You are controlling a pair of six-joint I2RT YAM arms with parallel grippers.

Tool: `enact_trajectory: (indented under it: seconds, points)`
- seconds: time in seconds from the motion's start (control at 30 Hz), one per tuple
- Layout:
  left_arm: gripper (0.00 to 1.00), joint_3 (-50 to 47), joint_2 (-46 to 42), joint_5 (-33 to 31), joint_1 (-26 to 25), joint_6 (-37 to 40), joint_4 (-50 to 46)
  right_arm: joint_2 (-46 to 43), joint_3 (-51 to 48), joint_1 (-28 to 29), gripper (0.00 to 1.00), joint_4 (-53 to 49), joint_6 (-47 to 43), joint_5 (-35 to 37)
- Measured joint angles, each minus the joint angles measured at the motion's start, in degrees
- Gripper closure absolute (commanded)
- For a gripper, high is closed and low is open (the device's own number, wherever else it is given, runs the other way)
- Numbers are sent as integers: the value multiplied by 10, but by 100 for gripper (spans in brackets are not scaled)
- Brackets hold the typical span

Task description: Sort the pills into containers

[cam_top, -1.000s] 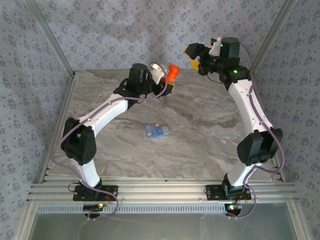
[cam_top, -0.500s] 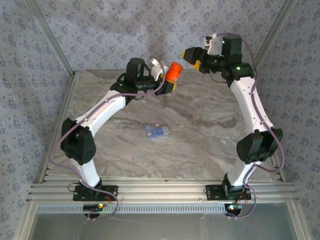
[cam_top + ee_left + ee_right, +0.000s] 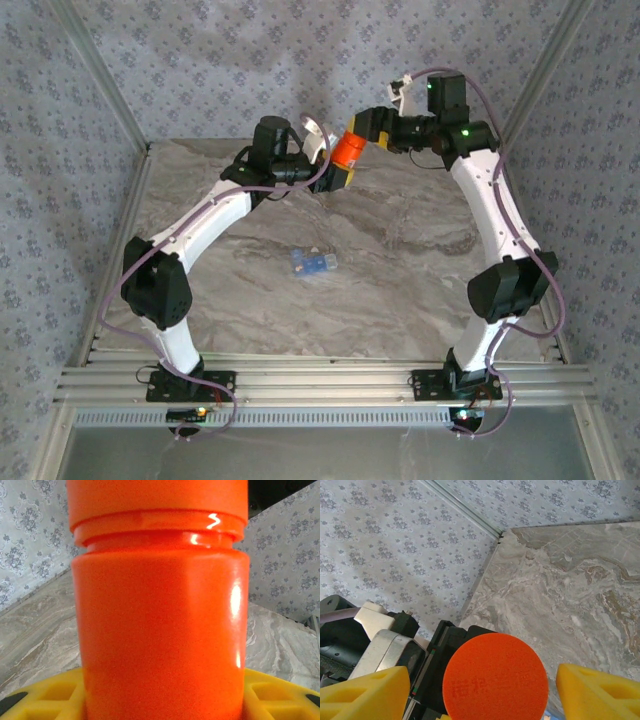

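Observation:
The bright orange bottle (image 3: 350,150) is held up off the marble table (image 3: 420,250) near its back edge, with my left gripper (image 3: 338,172) shut on its body. In the left wrist view the bottle (image 3: 160,630) stands upright between the yellow pads (image 3: 280,695). My right gripper (image 3: 366,128) is at the cap end. In the right wrist view its yellow fingers (image 3: 597,692) stand either side of the round red-orange cap (image 3: 495,680), open, with a gap on each side. The pale blue container (image 3: 312,262) lies mid-table. I cannot make out any pills.
Patterned walls and metal corner posts (image 3: 105,85) close in the table on three sides. The back edge of the table lies just beyond the bottle. An aluminium rail (image 3: 320,380) carries both arm bases at the near edge.
My right gripper has swung left to the bottle's cap and its jaws have narrowed a little. The left gripper raised the bottle slightly and now holds still.

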Motion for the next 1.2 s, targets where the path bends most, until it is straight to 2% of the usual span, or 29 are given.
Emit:
enact_trajectory:
  seconds: [0.13,0.33,0.5,0.63,0.8,1.0,1.13,1.2]
  points:
    - [100,0,0,0,0,0,-1,2,0,0,27,-3,-1,0]
    - [100,0,0,2,0,-1,-2,6,-1,3,48,-7,-9,0]
    - [100,1,2,1,0,-5,-12,6,-8,3,56,-6,-6,5]
    - [100,2,6,-14,0,-4,-27,6,-22,13,57,1,10,34]
    - [100,0,12,-71,-5,12,-51,-14,-75,43,56,40,82,139]
    - [100,-13,12,-134,-15,28,-32,-33,-106,80,51,79,161,255]
    - [100,-21,12,-147,-15,31,-5,-33,-106,82,47,93,184,269]
    - [100,-28,12,-147,-15,29,10,-33,-107,77,39,93,195,264]
